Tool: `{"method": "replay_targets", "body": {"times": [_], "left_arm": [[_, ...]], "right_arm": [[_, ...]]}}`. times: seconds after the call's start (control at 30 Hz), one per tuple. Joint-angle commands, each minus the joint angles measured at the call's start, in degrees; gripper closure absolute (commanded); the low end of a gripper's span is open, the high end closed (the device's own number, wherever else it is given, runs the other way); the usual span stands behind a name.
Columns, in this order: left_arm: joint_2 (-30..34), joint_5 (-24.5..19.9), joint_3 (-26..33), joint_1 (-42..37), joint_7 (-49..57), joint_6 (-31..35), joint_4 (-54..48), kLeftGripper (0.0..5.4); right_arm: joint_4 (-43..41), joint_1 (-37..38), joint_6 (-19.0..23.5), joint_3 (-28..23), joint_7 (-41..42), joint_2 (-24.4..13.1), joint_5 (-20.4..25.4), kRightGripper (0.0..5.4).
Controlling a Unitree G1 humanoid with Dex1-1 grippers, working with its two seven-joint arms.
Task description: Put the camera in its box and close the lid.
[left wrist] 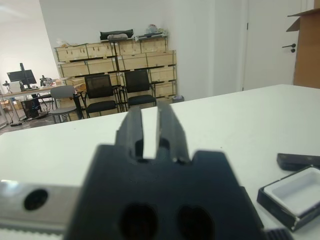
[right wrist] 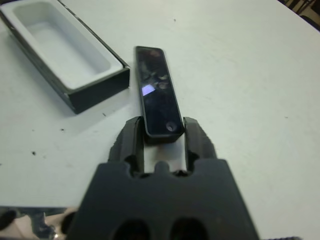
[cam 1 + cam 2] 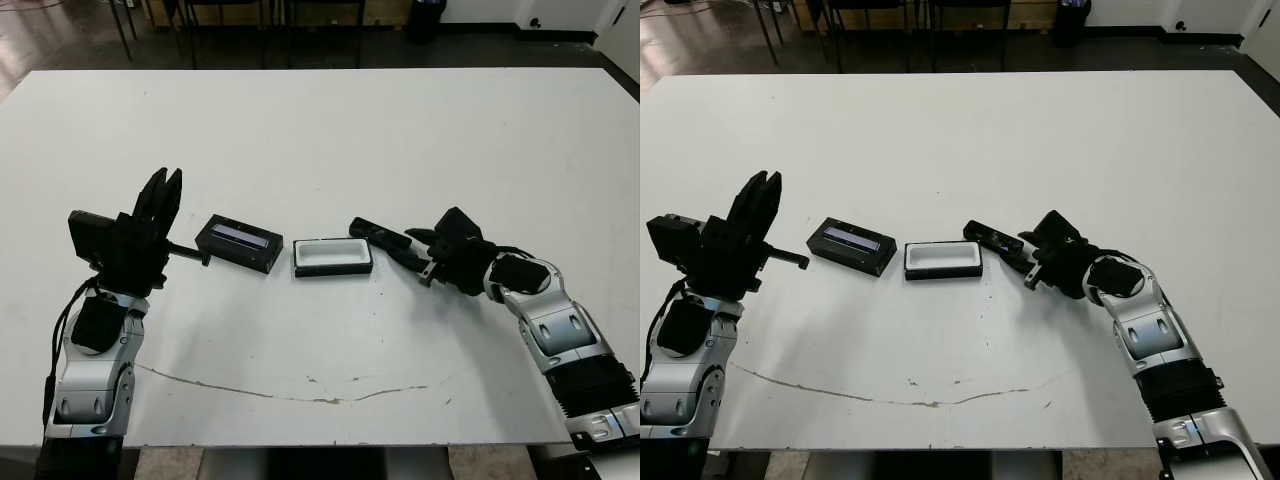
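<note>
The white table (image 3: 330, 130) fills most of the head views, with a faint dark curved scuff line low in the frame; its far edge meets a dark floor and chair legs along the top. The left arm rises at the lower left, its wrist block and silver forearm cut off by the bottom edge. The right arm enters from the lower right corner, also cut off there.

The left gripper (image 3: 160, 190) points up toward the top of the frame, off the table and holding nothing; in the left wrist view its fingers (image 1: 170, 125) stand close with only a thin pale gap between them (nearly together). The right gripper (image 2: 162, 135) reaches toward the middle of the frame, its two fingers clamped on the near end of the camera (image 2: 157, 90).

In the centre sit the three small things in a row. The lid (image 3: 238, 242), black with a pale strip, lies left of centre, just beside the box (image 3: 333, 256), which is open, white inside and empty. The camera lies just right of the box, its far end near the box's corner; whether they touch is hard to tell. Its held end is partly hidden by the gripper in the head views.
</note>
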Motion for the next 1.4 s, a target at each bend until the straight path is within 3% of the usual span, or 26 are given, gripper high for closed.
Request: {"method": "replay_targets", "body": {"times": [0.03,0.1,0.37,0.67,0.83,1.0,1.17,1.4], "left_arm": [[0.3,0.5,0.0,0.5,0.4,1.1,0.3,5.4],[0.3,0.6,0.0,0.5,0.5,0.9,0.3,5.4],[-0.1,0.5,-0.1,0.5,0.5,0.7,0.3,5.4],[-0.1,0.6,-0.1,0.4,0.4,0.0,0.8,5.4],[-0.1,0.5,0.0,0.7,0.5,0.3,0.5,5.4],[-0.1,0.5,0.1,1.0,0.6,0.7,0.1,5.4],[0.0,0.5,0.0,1.0,0.6,1.0,-0.1,5.4],[0.1,0.6,-0.1,1.0,0.5,0.9,0.0,5.4]], "right_arm": [[1.8,0.6,1.8,1.9,1.6,0.2,-1.1,5.16],[2.5,0.0,1.6,1.9,2.9,0.1,-0.6,5.39],[4.5,-1.7,1.3,0.6,5.8,-0.7,0.7,5.39],[3.6,-5.5,6.9,-5.3,3.4,-1.6,3.0,5.39],[9.6,-8.7,2.4,-10.5,5.9,-0.3,7.7,5.39],[11.5,-11.0,4.7,-13.4,9.3,0.5,13.0,5.39],[10.5,-12.8,4.9,-12.3,14.3,-0.6,14.4,5.39],[10.3,-16.6,5.7,-5.7,23.4,-3.3,11.3,5.39]]}}
